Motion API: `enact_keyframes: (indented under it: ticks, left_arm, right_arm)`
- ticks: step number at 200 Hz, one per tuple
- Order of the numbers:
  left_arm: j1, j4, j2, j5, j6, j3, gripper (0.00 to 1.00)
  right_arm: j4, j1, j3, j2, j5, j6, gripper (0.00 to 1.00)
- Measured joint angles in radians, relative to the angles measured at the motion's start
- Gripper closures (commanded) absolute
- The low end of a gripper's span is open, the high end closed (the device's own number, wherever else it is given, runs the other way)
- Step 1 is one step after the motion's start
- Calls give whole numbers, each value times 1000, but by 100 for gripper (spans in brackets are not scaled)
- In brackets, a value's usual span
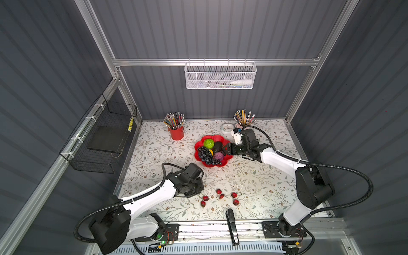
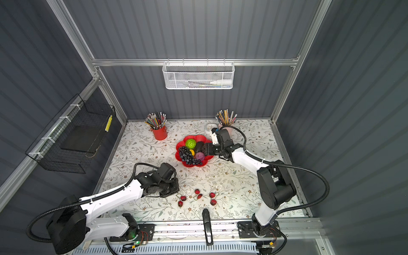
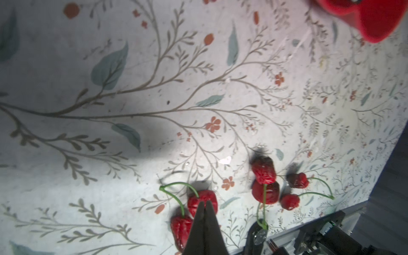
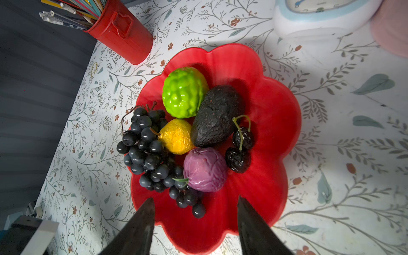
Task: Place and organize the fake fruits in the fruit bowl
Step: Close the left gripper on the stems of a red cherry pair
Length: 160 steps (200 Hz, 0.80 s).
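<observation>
Fruit fills most of the red fruit bowl (image 4: pixel 276 106) on my right wrist feed: the grape bunch (image 4: pixel 150 152) lies along one side and spills toward the rim, the bumpy green ball (image 4: pixel 184 91) sits touching the dark avocado (image 4: pixel 215 117), the yellow pear (image 4: pixel 176 135) is wedged between grapes and avocado, the purple round fruit (image 4: pixel 205 169) is just beside the pear, and a pair of black cherries (image 4: pixel 240 148) on a green stem rests against the avocado. My right hand (image 4: pixel 195 223) hovers over the bowl's edge with its fingers apart and nothing between them. In both top views the bowl sits mid-tabletop (image 1: pixel 254 176), with three pairs of red cherries (image 1: pixel 220 195) loose on the near side, outside it. My left hand (image 3: pixel 205 206) is down at the leftmost pair with its fingers together; I cannot tell whether the stem is pinched. A red pencil cup (image 1: pixel 176 132) holds coloured pencils behind the bowl.
</observation>
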Motion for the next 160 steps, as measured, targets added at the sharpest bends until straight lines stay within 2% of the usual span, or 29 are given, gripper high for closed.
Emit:
enact_keyframes:
  ticks: [13,41,52,87,124,145,160]
  left_arm:
    - [0,-7,-1,5,2,14,91]
    - [0,-6,-1,42,-18,-17,73]
    - [0,0,-1,60,-25,-47,70]
    - [0,13,16,113,-46,-92,73]
    - [0,42,22,117,-60,-111,76]
    - [0,68,29,121,-77,-137,75]
    - [0,70,28,122,-87,-153,72]
  right_arm:
    - [1,0,0,0,0,-2,40]
    - [5,0,-4,0,0,-3,40]
    - [5,0,-10,0,0,-3,39]
    - [4,0,-25,0,0,-3,39]
    - [9,0,-31,0,0,-3,39]
    - [11,0,-41,0,0,-3,39]
    - [10,0,-46,0,0,-3,39]
